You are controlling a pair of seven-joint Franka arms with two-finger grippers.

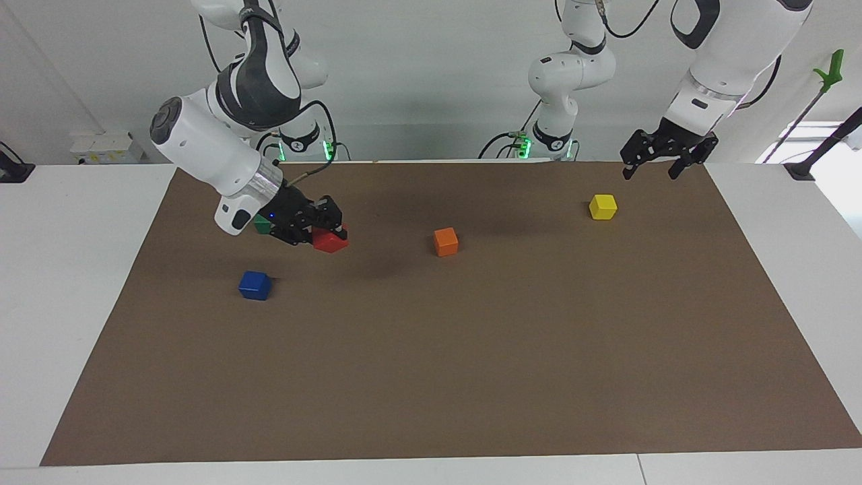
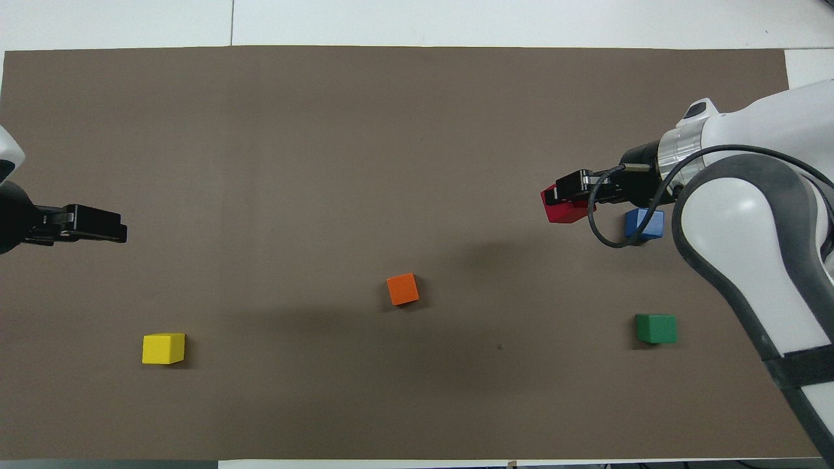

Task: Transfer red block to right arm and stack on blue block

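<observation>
- Red block [image 1: 330, 241] is clenched in right gripper [image 1: 328, 232], raised over mat beside blue block [image 1: 255, 285].
- Left gripper [image 1: 660, 165] is released, waiting above yellow cube [image 1: 603, 207].
- Five cubes counted, one per colour; no writing legible.

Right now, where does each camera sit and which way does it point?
Facing view: high across the table, looking back at the robots; both arms show in part, the right gripper shut on the red block, the left gripper open and waiting above the mat's edge near the yellow block.
Overhead view: high above the robots' end, looking forward and steeply down; the right arm's forearm and the left gripper's tip show.
Shared: brown mat, blue block, orange block, green block, half a turn apart.
</observation>
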